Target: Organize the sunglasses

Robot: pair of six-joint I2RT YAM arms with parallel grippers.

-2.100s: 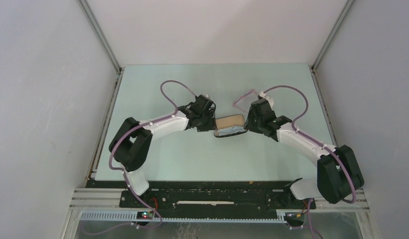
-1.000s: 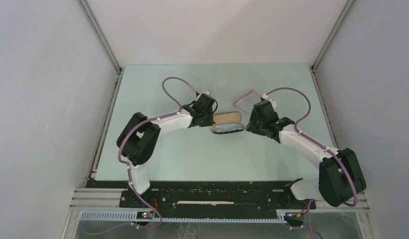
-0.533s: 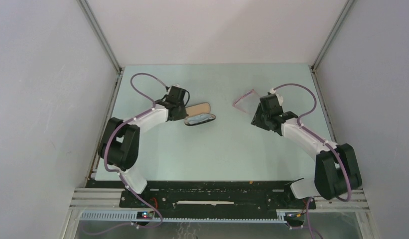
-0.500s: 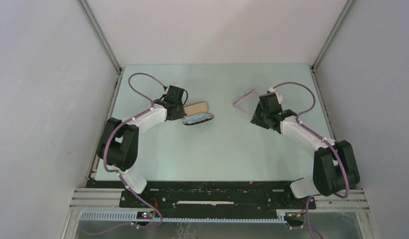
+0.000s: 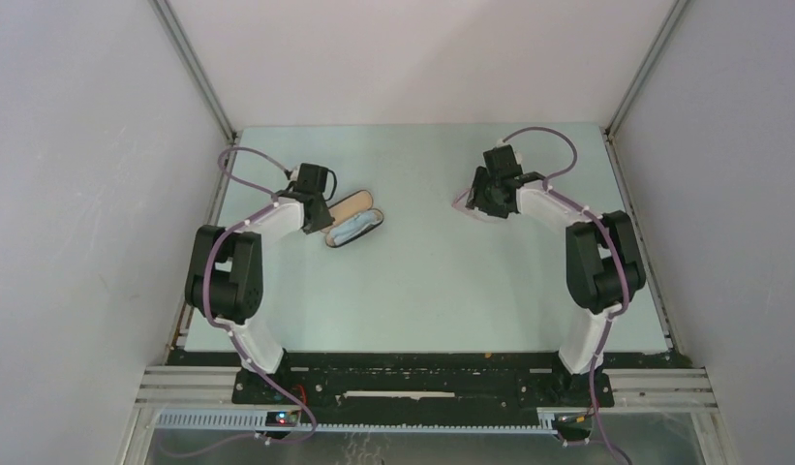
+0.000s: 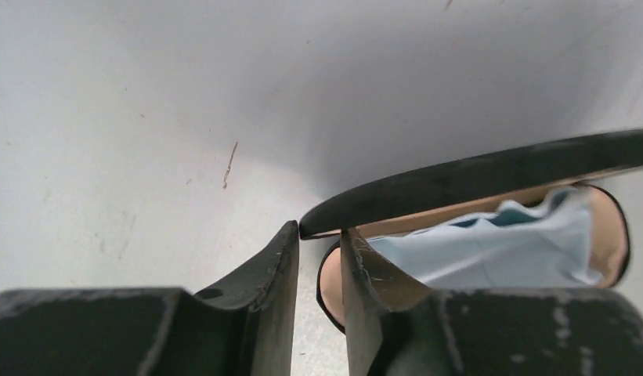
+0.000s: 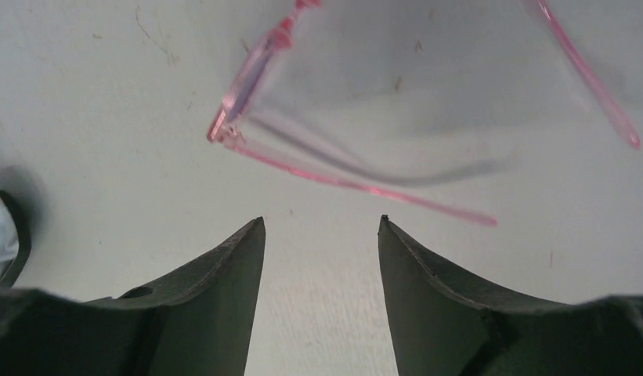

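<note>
The sunglasses [image 7: 255, 72], thin pink translucent frame with both arms spread, lie on the table just ahead of my right gripper [image 7: 322, 223], which is open and empty. In the top view they [image 5: 460, 202] peek out at the left of that gripper [image 5: 477, 199]. My left gripper [image 6: 318, 231] is slightly open at the near end of the open black case [image 6: 475, 172], whose tan lining holds the light blue cloth [image 6: 490, 243]. In the top view the case [image 5: 352, 219] lies at the left, just right of the left gripper [image 5: 323, 219].
The pale green table [image 5: 422, 291] is walled by white panels on the left, right and back. The case and the sunglasses lie well apart, on opposite halves of the table.
My left gripper has dragged the open case from the table's middle to the left. My right gripper has left the case's right end and swung back to the sunglasses.
</note>
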